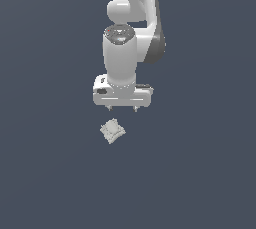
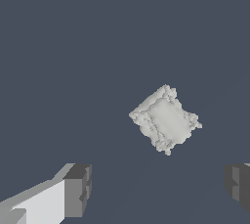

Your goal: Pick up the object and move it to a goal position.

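Note:
The object is a small pale grey-white lumpy square with ridged edges, lying on the dark blue-grey floor. The wrist view shows the object from close up, turned diagonally. My gripper hangs just beyond it and slightly toward the exterior view's right, apart from it. Its two fingers stand wide apart with nothing between them. In the wrist view one grey fingertip and the other fingertip show at the frame's edge, and the object lies ahead of the gap between them.
The white arm rises behind the hand toward the top of the exterior view. The floor is a plain dark surface with nothing else on it.

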### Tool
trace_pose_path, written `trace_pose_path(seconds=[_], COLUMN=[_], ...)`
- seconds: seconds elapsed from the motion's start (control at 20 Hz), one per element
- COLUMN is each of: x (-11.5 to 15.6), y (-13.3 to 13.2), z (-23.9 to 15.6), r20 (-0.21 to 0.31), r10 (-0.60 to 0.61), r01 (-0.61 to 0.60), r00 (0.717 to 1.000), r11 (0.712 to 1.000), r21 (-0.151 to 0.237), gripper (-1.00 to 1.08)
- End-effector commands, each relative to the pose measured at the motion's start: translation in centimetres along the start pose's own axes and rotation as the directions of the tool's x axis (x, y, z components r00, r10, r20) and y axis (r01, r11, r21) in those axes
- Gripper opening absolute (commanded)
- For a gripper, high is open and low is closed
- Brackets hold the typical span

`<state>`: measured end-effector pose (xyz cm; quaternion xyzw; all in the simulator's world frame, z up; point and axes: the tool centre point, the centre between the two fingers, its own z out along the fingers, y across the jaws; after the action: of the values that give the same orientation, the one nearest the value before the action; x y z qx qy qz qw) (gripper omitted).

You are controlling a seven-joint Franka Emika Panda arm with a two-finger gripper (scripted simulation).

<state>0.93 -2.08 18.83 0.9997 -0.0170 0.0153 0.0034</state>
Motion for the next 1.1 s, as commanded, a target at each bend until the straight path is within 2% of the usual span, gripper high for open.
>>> trace_pose_path(seconds=[0.0, 0.55, 1.05], x=[0.0, 0.1, 0.3], y=[0.0, 1.5, 1.8], z=[0.0, -1.0, -0.1], r20=[0.0, -0.011, -0.008], r10=[0.0, 0.064, -0.003], r01=[0.0, -0.064, 0.003], r00=[1.0, 0.998, 1.0], r11=[1.0, 0.998, 1.0], r21=[0.0, 0.013, 0.008], gripper=[1.0, 1.0, 1.0])
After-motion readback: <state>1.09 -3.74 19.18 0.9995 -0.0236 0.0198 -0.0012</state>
